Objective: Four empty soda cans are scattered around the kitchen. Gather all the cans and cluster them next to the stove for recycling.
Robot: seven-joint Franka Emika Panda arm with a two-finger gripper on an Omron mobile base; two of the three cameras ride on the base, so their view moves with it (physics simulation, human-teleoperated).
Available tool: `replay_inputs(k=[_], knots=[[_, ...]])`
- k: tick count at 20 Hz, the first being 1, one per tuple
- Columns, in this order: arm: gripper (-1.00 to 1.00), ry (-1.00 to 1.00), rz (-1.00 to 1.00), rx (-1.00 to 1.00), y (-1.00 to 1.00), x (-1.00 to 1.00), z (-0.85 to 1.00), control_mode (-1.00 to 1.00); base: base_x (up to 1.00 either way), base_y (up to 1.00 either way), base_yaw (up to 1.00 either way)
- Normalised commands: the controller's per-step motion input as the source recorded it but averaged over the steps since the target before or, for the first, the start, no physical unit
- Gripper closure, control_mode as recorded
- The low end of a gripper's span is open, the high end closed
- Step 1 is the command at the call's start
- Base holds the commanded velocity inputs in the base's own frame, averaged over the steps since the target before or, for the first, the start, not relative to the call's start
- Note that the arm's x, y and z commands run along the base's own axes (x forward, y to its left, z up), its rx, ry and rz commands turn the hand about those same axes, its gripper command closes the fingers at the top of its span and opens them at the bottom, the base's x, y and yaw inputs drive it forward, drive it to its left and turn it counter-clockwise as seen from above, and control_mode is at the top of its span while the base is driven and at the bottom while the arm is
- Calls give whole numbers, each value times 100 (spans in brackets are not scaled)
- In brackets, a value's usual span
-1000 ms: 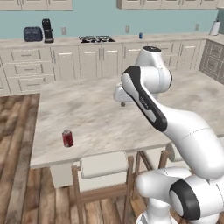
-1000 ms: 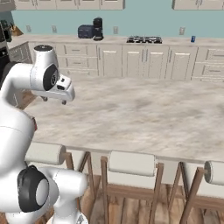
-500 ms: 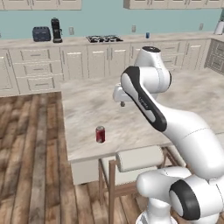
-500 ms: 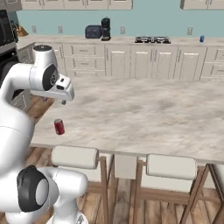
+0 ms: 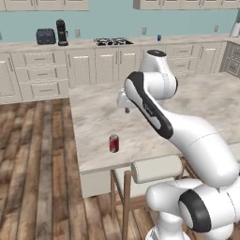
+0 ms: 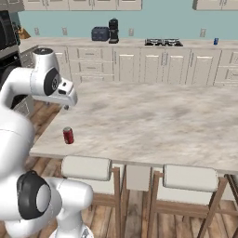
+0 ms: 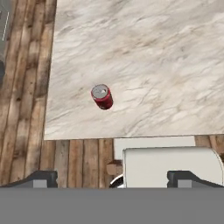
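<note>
Island counter (image 5: 154, 117) stands in the middle of the kitchen, with a soda can (image 5: 114, 143) upright on it near its near left corner. Two stools (image 6: 86, 168) sit side by side against the island's near edge, the can just beyond the left one. The gripper (image 7: 112, 177) hangs above the island's near left part, jaws spread wide, the can below and apart from it. Along the far wall runs a counter (image 5: 28, 46): toaster (image 5: 45, 36) at far left, coffee maker (image 5: 61, 32) just right of it, stove (image 5: 111, 41) further right, and a second soda can (image 5: 159, 37) right of the stove, apart from it.
</note>
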Motion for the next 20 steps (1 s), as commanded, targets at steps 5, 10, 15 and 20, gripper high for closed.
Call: replay_inputs(k=[5,10,15,20], knots=[[-100,0,0,-1,21,53,-9,-100,0,0,0],[-100,5,0,-20,35,69,-50,-100,0,0,0],[-100,2,-1,-9,0,33,-30,-100,0,0,0],[-100,1,5,8,13,29,-37,-100,0,0,0]])
